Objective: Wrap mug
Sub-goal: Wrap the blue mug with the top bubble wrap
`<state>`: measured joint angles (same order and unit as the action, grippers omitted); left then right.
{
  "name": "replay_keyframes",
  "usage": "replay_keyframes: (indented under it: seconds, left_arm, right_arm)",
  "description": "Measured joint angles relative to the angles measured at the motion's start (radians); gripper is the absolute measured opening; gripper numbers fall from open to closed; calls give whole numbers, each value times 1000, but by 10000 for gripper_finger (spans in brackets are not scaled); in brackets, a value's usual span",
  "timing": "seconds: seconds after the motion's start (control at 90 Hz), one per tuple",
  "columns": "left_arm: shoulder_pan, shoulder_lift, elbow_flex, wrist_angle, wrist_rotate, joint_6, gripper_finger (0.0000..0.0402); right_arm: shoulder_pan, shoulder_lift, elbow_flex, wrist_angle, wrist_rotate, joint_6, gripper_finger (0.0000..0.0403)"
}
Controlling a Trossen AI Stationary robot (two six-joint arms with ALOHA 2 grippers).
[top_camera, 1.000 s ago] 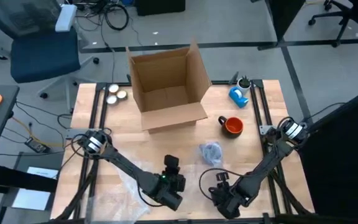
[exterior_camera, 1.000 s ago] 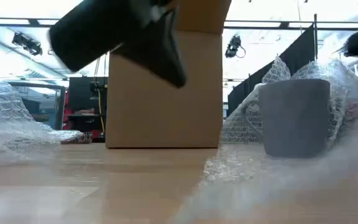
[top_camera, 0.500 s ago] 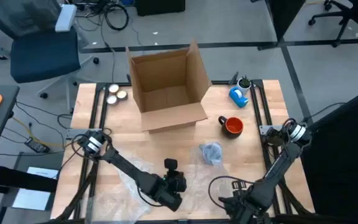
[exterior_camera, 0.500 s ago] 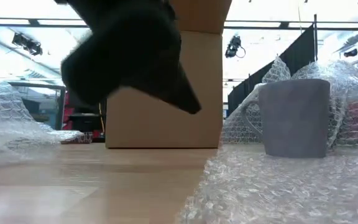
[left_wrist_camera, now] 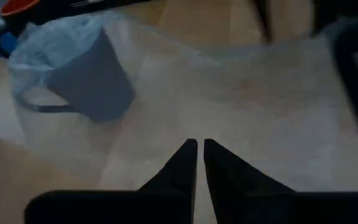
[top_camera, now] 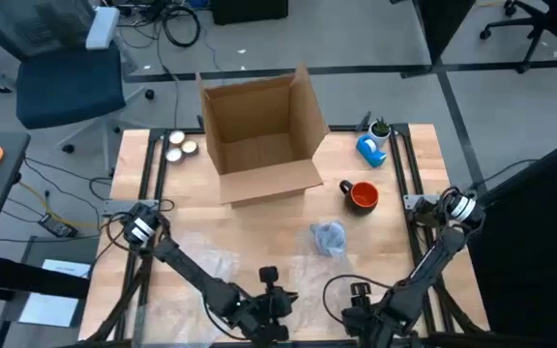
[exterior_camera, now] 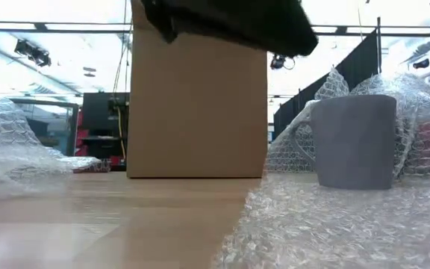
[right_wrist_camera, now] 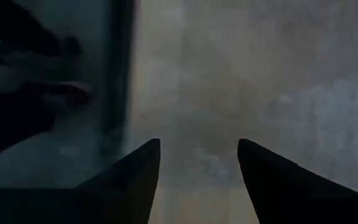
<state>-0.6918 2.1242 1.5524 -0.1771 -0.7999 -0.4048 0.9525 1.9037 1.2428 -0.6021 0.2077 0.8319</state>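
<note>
Fingers on my left gripper (left_wrist_camera: 197,146) sit almost together, only a thin slit between the tips, with nothing caught in it. From above, that gripper (top_camera: 271,288) hangs at the near edge of the table (top_camera: 395,208), over a sheet of bubble wrap (top_camera: 187,290) spread across the near left part of the wood. Through its wrist camera I see clear wrap (left_wrist_camera: 241,106) lying flat under the tips and running forward to the grey mug (left_wrist_camera: 92,74), which stands with more wrap bunched around it.

My right gripper (right_wrist_camera: 197,152) has its fingers spread wide and empty, looking at a dull blurred surface I cannot identify. In the overhead picture it (top_camera: 359,295) is also at the near edge, right of the left one and apart from it.

The mug (top_camera: 329,237) stands upright right of the table's middle, wrap crumpled round it, well clear of both grippers. The table-level camera shows the mug (exterior_camera: 353,142) upright on bubble wrap (exterior_camera: 334,224), handle to its left, with wrap rising behind it.

Farther back, an open cardboard box (top_camera: 259,130) stands at the table's far middle. An orange mug (top_camera: 361,195) sits between the box and the right rail, and a blue object (top_camera: 371,149) lies beyond it near the far right corner. Three small round items (top_camera: 180,145) rest left of the box.
</note>
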Motion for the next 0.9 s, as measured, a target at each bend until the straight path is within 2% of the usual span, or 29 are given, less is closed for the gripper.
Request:
replay_keyframes:
  seconds: [0.211, 0.689, 0.822, 0.9]
  left_arm:
    - [-18, 0, 0, 43, -31, -41, 15]
    - [-22, 11, 0, 85, -49, -49, 15]
    - [-13, 11, 0, 85, -52, -48, 15]
    - [-8, 11, 0, 86, -52, -48, 15]
  right_arm:
    - [-10, 76, -3, 53, 30, -23, 192]
    - [55, 28, 91, -68, 61, -96, 190]
    - [65, 44, 74, -42, 107, -79, 190]
    - [58, 44, 33, 35, 114, -77, 190]
